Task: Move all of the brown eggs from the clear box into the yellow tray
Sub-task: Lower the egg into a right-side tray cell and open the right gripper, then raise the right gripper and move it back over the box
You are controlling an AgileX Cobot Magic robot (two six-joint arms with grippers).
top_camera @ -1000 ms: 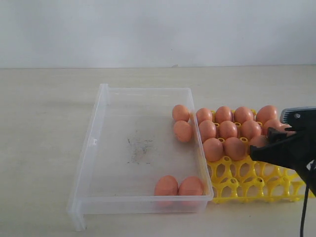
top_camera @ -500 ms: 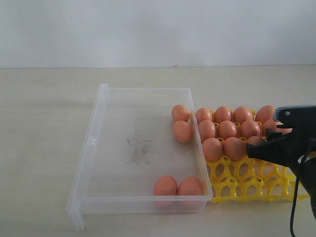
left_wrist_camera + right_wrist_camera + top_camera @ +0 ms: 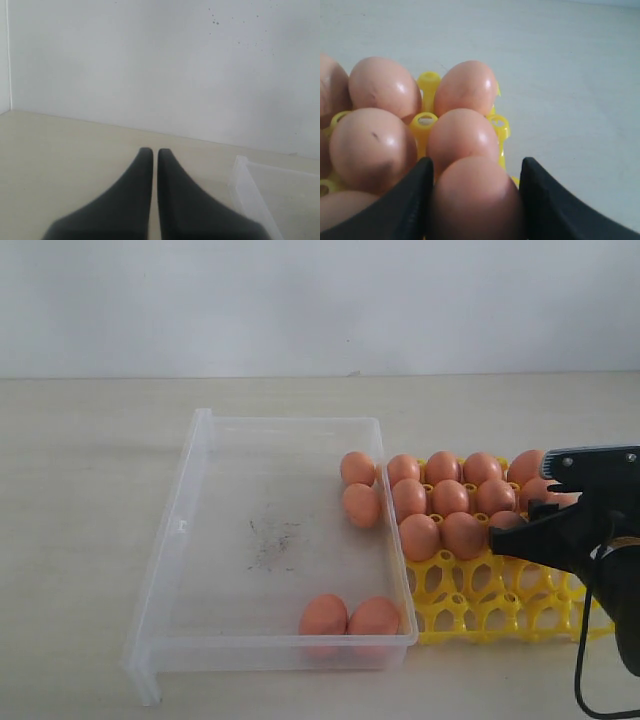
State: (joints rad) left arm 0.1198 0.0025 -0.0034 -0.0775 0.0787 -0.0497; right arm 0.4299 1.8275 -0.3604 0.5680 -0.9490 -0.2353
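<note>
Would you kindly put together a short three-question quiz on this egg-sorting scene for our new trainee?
1. Count: how many smooth orange-brown oval eggs lie in the shallow clear plastic box?
2. True or false: the black left gripper stands wide open.
3. Pick one: what sits between the fingers of the black right gripper, over the bright yellow lattice egg tray? A) an orange-brown egg; B) a loose yellow post; C) nothing.

Key:
1. Four: two by the box's far right corner, two by its near wall.
2. False: its jaws are shut.
3. A: the held egg fills the gap.
</note>
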